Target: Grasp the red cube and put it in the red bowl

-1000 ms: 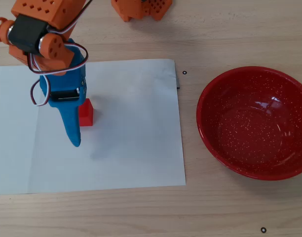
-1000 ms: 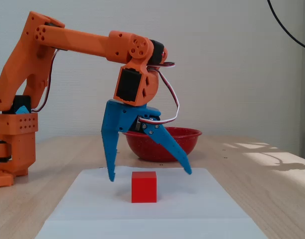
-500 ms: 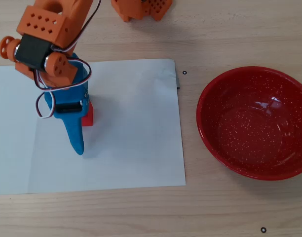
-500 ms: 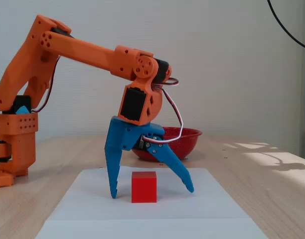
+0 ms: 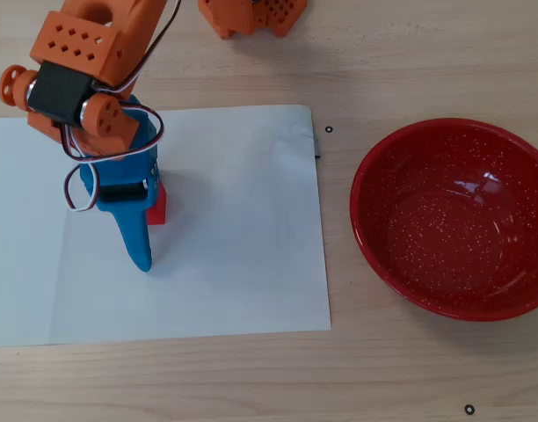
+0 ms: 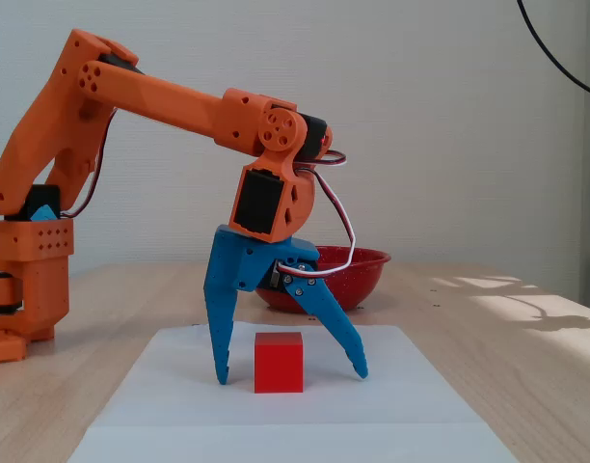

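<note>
In the fixed view the blue two-finger gripper [image 6: 290,376] hangs spread wide over the red cube [image 6: 278,362], one finger standing nearly upright to the cube's left and the other slanting down to its right, both tips low beside the cube's faces yet clear of them, so nothing is gripped. The cube sits flat on a white sheet of paper [image 6: 295,410] on the wooden table [image 6: 526,386]. From overhead the cube [image 5: 157,205] shows only as a red sliver at the right edge of the gripper (the blue finger [image 5: 135,237] and orange wrist cover most of it). The speckled red bowl [image 5: 524,306] rests empty on the bare wood, well apart to the right of the paper.
</note>
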You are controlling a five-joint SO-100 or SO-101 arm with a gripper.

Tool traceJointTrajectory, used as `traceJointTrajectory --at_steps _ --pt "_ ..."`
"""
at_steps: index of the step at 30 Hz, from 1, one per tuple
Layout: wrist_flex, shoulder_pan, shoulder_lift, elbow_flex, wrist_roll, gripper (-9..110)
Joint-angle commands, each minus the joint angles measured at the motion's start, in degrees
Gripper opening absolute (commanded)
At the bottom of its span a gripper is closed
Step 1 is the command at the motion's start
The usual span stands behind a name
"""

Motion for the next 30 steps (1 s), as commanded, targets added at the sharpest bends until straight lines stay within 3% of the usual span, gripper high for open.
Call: traceJointTrajectory --at_steps 1,14,18,20,30 --pt "-0.26 0.79 3.34 -3.34 0.62 55" --pt "0.53 0.62 3.43 -3.69 2.99 32" --pt "0.88 0.70 3.60 -4.13 4.13 7" --pt "1.05 0.70 3.60 -4.22 4.39 0" --pt "7.47 1.49 3.87 -12.13 1.14 0"
